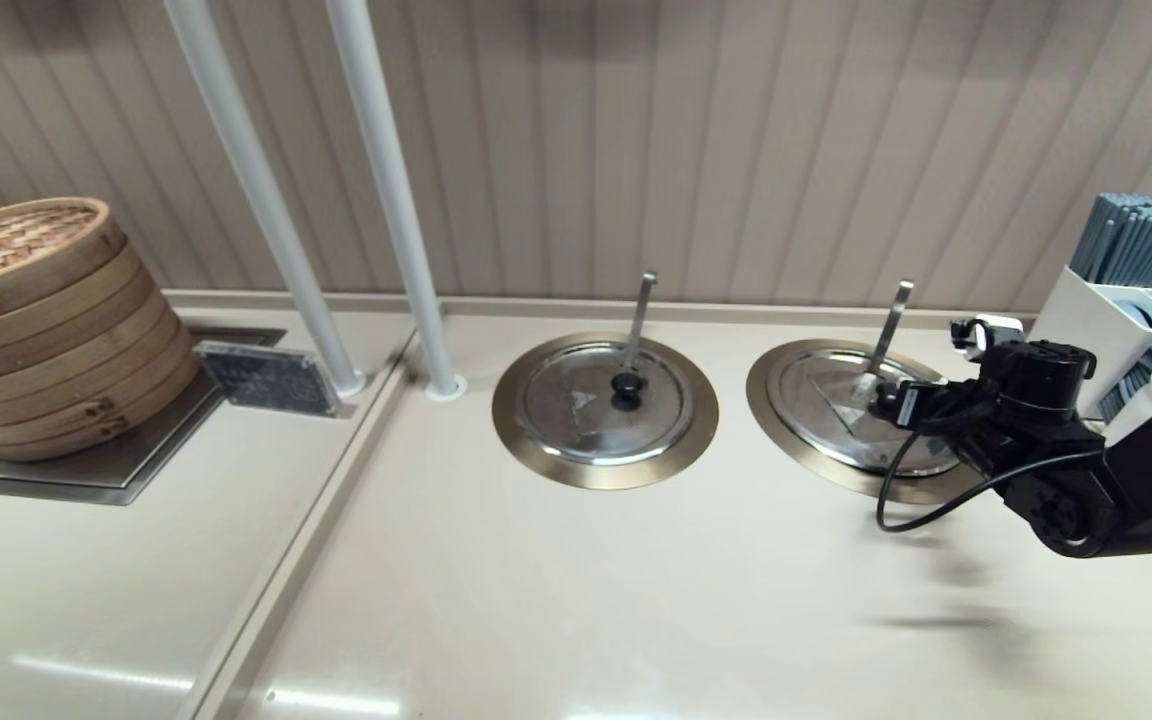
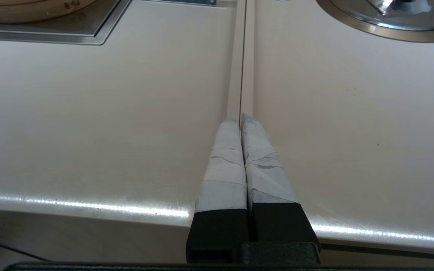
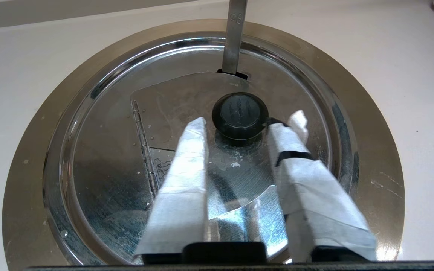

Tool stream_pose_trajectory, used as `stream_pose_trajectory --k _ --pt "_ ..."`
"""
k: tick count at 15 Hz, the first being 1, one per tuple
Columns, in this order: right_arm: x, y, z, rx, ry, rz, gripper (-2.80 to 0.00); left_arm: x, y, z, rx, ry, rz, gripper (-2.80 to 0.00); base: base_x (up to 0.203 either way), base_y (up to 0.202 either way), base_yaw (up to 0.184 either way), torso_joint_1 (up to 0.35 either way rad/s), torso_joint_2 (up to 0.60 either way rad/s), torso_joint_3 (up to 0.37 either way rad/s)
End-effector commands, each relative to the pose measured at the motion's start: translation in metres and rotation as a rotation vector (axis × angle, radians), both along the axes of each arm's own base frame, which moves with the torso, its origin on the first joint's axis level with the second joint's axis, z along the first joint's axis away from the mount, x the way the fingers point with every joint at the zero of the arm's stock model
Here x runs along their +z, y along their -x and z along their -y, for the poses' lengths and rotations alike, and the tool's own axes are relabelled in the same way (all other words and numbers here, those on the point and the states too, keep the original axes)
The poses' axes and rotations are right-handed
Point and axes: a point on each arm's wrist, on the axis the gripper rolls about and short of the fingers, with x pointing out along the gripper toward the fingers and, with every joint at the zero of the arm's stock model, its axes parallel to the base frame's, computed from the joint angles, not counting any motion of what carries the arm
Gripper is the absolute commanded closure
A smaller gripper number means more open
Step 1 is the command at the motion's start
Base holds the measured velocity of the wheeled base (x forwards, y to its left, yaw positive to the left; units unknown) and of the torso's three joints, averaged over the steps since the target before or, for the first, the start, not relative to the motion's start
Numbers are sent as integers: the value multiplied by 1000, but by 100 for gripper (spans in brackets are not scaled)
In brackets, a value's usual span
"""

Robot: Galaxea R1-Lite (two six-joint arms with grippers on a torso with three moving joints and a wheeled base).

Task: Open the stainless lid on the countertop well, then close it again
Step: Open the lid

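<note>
Hovering low over the stainless lid (image 3: 202, 150), the right tool (image 3: 245, 122) has its taped fingers spread either side of the black knob (image 3: 240, 114), one seemingly touching it, nothing gripped yet. The lid sits flat in the countertop well (image 3: 375, 150) on the counter (image 1: 576, 580), notched around the slanted ladle handle (image 3: 235, 34). The left tool (image 2: 241, 120) rests idle, fingers pressed together.

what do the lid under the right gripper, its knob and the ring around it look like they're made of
The stainless lid looks like polished steel: mirror-bright, with reflections, water spots and a hinge line. Its knob is matte black, probably plastic, with a moulded mark on top. The countertop well has a flat, brushed, brass-coloured metal ring with a dull sheen. The right gripper is open, its fingers either side of the knob.
</note>
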Motion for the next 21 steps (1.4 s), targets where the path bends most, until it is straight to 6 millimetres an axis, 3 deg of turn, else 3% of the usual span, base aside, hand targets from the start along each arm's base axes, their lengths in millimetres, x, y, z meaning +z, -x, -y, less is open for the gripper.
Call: stream_pose_trajectory --k 1,5,8,11,21 --pt "2 1 -1 2 1 9 -280 0 0 0 0 0 1 0 0 0 0 0 0 0" --pt "-3 -1 -1 0 -3 -2 -280 0 0 0 0 0 1 0 0 0 0 0 0 0" --pt "-32 -11 -3 4 2 -22 -280 0 0 0 0 0 -1 0 0 0 0 0 0 0" --pt "-45 -19 -4 7 20 6 -280 0 0 0 0 0 -2 0 0 0 0 0 0 0" --pt "-42 -49 12 -48 19 83 -280 0 0 0 0 0 1 0 0 0 0 0 0 0"
